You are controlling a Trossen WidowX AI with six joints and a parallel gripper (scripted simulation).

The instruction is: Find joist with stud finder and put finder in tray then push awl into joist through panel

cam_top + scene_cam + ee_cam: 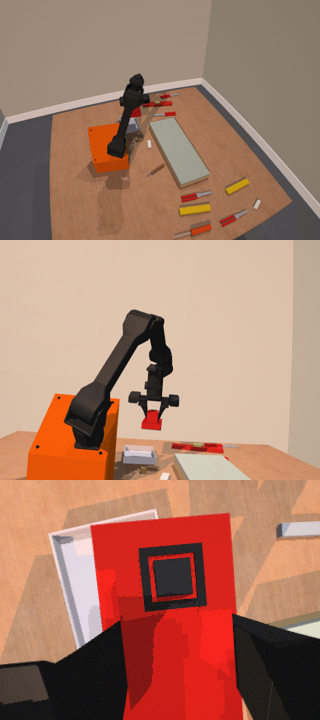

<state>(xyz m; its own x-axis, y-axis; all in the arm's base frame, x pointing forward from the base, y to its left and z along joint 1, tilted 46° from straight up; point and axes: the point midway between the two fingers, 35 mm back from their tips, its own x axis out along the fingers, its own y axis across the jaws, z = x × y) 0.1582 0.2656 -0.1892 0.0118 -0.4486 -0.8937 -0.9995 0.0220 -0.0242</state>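
Note:
The red stud finder (135, 113) (151, 424) (217, 570), with a dark square on top, hangs in the air. My gripper (153, 417) (170, 622) is shut on it, one finger on each side. The pale tray (134, 130) (139, 460) (67, 597) stands on the table well below; the stud finder hides part of it in the wrist view. The grey-green floor panel (178, 149) (206, 464) lies to the right of the tray. The awl (158, 168), brown-handled, lies on the table between the orange base and the panel. No joist shows.
The orange base box (105, 142) (41, 464) is beside the tray. A white block (149, 144) (164, 476) and a small brown cube (137, 139) (143, 469) lie near it. A red level (165, 103) and pliers (170, 113) lie behind the panel. Several tools lie in front.

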